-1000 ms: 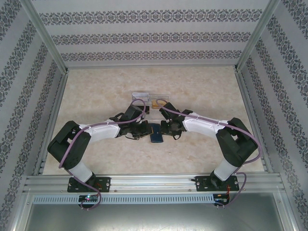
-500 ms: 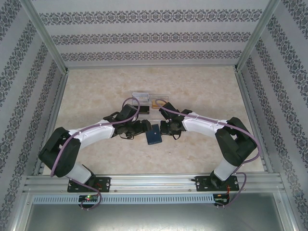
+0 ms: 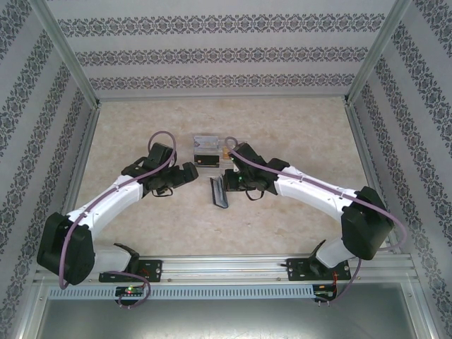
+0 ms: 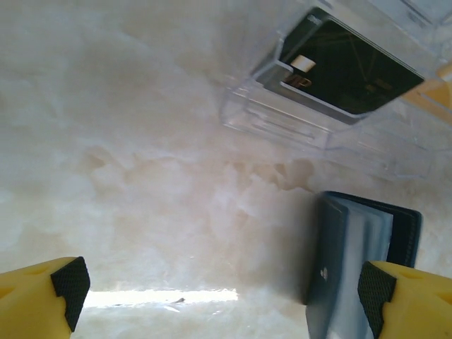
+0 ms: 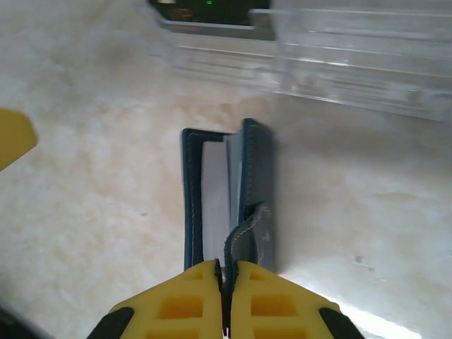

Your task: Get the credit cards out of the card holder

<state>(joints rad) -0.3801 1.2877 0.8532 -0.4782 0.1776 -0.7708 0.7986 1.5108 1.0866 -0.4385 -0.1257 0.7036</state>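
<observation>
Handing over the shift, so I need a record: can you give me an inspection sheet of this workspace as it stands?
Surface: pale marbled table, no spills seen.
Job's things: card holder up on edge, part open, pale card inside; dark card and orange card in the clear box.
Clutter: nothing seen.
Grippers: left gripper open, apart from the holder; right gripper, fingers shut on the holder's tab.
Cables: purple cables along both arms.
Surroundings: patterned walls, metal frame.

The navy card holder (image 5: 256, 176), stood on edge on the tabletop (image 5: 85, 212), is pinched by the closed pincer (image 5: 226, 268); a clear box (image 5: 353, 63) lies behind.
</observation>
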